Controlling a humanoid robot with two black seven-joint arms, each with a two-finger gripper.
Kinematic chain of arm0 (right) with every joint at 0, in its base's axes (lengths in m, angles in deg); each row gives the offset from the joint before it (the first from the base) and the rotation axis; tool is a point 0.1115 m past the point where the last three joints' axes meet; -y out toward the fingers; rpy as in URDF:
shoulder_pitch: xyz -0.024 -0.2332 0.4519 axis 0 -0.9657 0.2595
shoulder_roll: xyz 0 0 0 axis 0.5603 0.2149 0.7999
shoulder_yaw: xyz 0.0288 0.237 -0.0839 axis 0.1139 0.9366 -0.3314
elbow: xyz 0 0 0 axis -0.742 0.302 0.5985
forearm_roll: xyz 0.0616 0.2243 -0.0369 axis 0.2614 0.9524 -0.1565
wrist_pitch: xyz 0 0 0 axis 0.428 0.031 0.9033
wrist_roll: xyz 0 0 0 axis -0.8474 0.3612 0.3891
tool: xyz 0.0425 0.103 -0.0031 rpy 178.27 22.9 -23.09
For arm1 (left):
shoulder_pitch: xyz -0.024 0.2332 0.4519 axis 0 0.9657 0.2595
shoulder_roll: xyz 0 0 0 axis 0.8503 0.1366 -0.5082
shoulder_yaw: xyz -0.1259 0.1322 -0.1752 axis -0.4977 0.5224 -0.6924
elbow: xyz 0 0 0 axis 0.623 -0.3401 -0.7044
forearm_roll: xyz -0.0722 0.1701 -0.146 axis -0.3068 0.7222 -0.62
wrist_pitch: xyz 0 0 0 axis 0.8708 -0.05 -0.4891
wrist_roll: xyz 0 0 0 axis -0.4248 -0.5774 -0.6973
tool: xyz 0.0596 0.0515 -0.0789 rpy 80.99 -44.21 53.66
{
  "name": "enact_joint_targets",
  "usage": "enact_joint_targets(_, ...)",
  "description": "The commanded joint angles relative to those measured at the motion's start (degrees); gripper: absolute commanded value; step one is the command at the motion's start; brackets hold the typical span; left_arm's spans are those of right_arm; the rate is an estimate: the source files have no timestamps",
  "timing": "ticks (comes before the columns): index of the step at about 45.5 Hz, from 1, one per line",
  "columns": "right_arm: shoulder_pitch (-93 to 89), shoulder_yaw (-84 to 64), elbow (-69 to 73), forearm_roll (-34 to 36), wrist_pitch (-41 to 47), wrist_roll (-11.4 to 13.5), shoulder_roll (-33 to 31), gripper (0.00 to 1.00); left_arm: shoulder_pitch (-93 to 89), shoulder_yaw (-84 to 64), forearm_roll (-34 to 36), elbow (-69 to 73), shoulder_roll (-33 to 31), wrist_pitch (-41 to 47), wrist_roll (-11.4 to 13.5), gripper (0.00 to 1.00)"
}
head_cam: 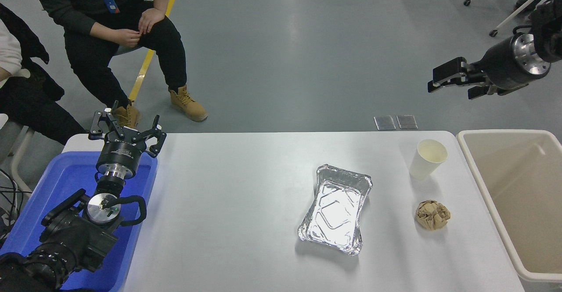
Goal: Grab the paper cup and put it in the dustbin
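the small white tapered paper cup (426, 158) with a rolled rim and cream inside stands upright and empty near the far right corner of the white table, mouth up, untouched. the large beige rectangular plastic dustbin (483, 182) with a rounded rim sits just beside the table's right edge, open at the top, its pale inside showing, the cup near its far left corner but apart from it.
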Motion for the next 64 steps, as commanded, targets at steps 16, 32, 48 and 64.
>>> enact_joint_targets(16,-16.7,4.2,-1.6,0.7,-20.3,19.1,1.4,1.00,0.0,-0.1,0.0,0.0,0.0,0.0,0.0,0.99)
enact_joint_targets(32,-26.1,9.1,-4.9,7.5,-33.3,20.6,1.9,1.00,0.0,-0.1,0.0,0.0,0.0,0.0,0.0,0.99)
enact_joint_targets(48,-32.0,12.3,-6.8,10.2,-37.9,21.6,1.8,0.99,0.0,-0.1,0.0,0.1,0.0,0.0,0.0,0.99)
enact_joint_targets(64,-35.6,15.1,-8.9,11.7,-41.7,21.7,2.3,0.98,0.0,-0.1,0.0,0.0,0.0,0.0,-0.1,0.99)
